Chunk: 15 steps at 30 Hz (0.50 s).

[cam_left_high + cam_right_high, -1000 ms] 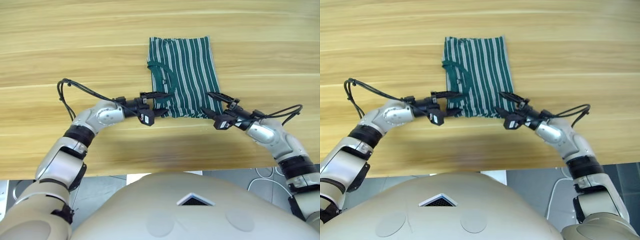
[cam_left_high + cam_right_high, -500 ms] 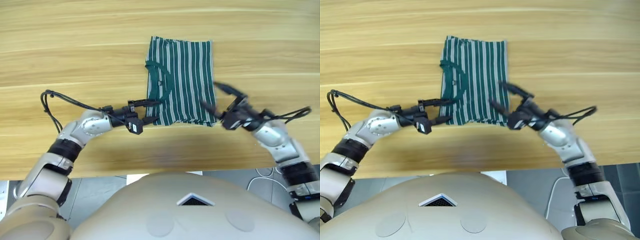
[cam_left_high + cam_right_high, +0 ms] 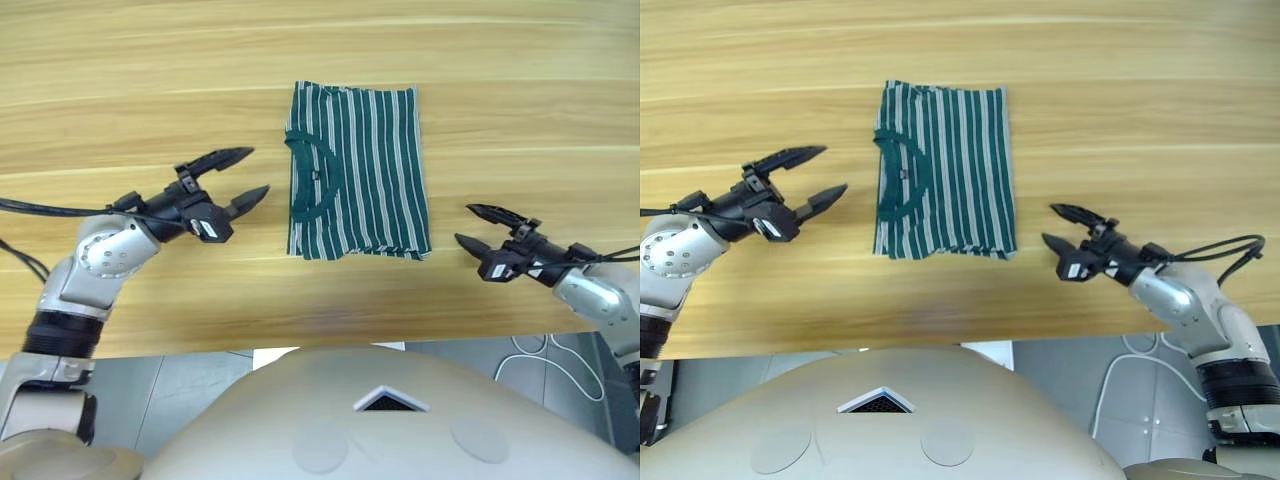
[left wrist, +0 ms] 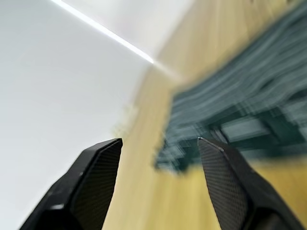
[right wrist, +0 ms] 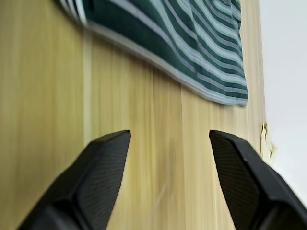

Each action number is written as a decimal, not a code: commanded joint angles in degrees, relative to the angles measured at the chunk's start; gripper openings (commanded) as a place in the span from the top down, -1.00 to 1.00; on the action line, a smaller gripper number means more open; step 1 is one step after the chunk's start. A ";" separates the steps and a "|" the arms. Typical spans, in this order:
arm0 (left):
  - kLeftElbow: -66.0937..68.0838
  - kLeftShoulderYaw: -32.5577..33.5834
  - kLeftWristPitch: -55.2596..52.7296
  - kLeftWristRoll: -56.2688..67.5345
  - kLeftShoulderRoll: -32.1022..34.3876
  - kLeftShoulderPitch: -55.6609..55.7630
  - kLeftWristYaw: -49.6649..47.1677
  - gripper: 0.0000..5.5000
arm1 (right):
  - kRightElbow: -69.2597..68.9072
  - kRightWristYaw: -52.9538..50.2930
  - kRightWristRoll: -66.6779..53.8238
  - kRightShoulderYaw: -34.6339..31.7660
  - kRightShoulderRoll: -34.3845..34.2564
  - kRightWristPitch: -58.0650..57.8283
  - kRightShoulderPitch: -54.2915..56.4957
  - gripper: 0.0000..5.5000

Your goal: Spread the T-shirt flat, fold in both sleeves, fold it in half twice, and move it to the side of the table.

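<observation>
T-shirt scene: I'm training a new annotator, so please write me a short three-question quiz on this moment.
1. True or false: the left gripper is shut on the striped T-shirt.
2. Where does the T-shirt lie? A) folded on the wooden table, between the two grippers; B) hanging over the table's edge; C) bunched in a heap on the floor.
3. Fill in: the right gripper has its fingers ____.
Key: 1 false, it is open and apart from the shirt; 2 A; 3 open.
</observation>
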<state>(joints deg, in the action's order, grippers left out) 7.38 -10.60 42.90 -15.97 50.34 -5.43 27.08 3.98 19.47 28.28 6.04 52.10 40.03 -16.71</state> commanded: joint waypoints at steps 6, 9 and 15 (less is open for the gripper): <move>6.45 -12.46 3.15 -2.31 1.05 0.65 14.20 -0.07 | -0.05 3.90 3.86 8.49 -2.06 0.71 4.35 -0.11; 9.93 -15.53 4.81 -2.47 -1.05 4.01 16.00 -0.07 | -0.31 4.07 3.82 9.20 -1.67 0.92 4.22 -0.11; 16.80 -20.01 7.69 -4.92 -4.63 10.37 16.69 -0.07 | -1.28 3.59 3.74 8.88 -0.76 0.62 2.74 -0.11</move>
<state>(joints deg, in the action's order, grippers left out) 19.32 -26.68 52.27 -14.23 46.58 5.44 40.44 1.88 21.10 30.14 13.82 50.34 41.58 -12.09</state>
